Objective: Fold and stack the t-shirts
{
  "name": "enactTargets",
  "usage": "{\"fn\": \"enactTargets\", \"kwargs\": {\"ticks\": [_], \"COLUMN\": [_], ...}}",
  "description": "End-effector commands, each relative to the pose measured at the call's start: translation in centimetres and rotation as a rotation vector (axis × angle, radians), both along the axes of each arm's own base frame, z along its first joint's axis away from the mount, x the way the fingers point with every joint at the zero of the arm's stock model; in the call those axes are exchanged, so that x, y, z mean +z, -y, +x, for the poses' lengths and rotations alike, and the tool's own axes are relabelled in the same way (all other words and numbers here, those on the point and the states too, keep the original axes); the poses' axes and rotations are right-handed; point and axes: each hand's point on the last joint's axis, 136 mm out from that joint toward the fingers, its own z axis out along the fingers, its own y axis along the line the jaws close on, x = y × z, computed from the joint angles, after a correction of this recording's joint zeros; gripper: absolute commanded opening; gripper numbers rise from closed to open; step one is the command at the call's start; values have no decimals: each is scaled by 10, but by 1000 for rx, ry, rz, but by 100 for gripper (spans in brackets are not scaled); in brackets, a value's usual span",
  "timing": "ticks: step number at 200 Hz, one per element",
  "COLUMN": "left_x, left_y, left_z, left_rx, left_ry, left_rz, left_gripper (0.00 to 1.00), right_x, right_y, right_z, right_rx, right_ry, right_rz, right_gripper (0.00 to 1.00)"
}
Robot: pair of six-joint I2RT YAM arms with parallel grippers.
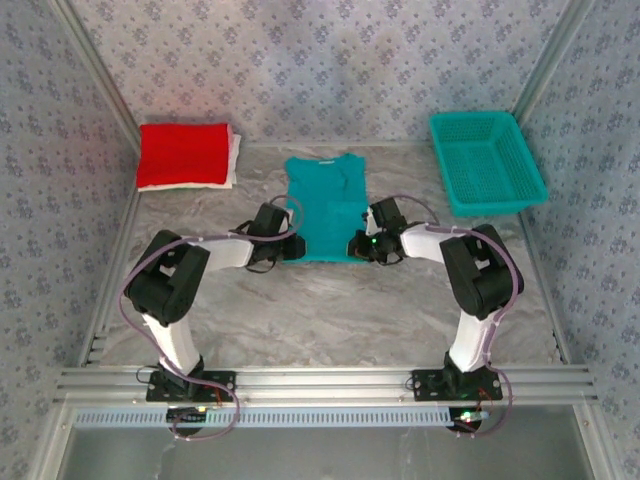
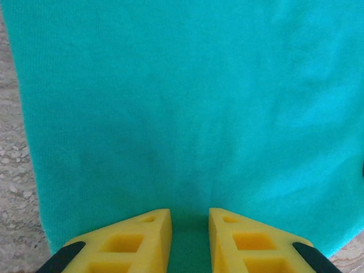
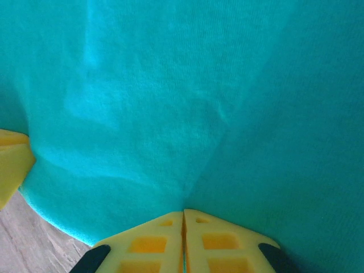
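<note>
Right end effector (image 3: 183, 215) pinching teal t-shirt (image 1: 325, 205) hem, left end effector (image 2: 190, 213) parted

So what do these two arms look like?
The left arm and right arm have white links, chunky black joints and thin looping lilac cables. The left tool and right tool end in yellow wedge fingers with hollow pockets and black trim.

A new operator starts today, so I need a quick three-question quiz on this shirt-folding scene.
1. True or false: the red t-shirt lies on top of the white t-shirt.
2. Which claw is shut on the teal t-shirt: A left claw, B right claw?
3. Fill in: the mesh basket stands at the far ____ corner of the table.
Key: 1 true; 2 B; 3 right.
</note>
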Motion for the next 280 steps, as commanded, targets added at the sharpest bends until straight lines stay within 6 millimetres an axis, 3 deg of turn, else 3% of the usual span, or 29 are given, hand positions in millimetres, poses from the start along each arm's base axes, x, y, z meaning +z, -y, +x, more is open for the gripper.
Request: {"fn": "enactTargets", "kwargs": {"ticks": [1,67,91,113,137,167,192,280], "left_x": [-34,-21,8,45,64,45,29,1], "left_y": [-25,-40,-31,-26,-37,-63,-69,-50], "left_z": [-21,-56,-51,-41,-40,-51,-57,-58], "left_rx": [41,79,74,84,140,224,241,195], "left_ry": [-87,-110,-72,-20,-8,-112,-174,-225], "left_rz": [95,54,-13,-56,-99,-93,-90,-101], "left_gripper": [25,25,30,33,41,43,44,39], "right_x": [-24,-10,5,40,67,69,58,27], "right_y": [15,20,5,-6,0,25,36,23], "right_z": [-13,-46,-45,-36,-30,-29,-30,-27], "right_rx": [-34,-13,18,29,-10,-75,-79,-47], "right_ry": [-66,-64,-47,24,86,98,70,4], "right_rz": [-53,-50,-16,12,7,-93,-152,-158], "right_gripper": [11,11,12,18,28,40,47,49]}}
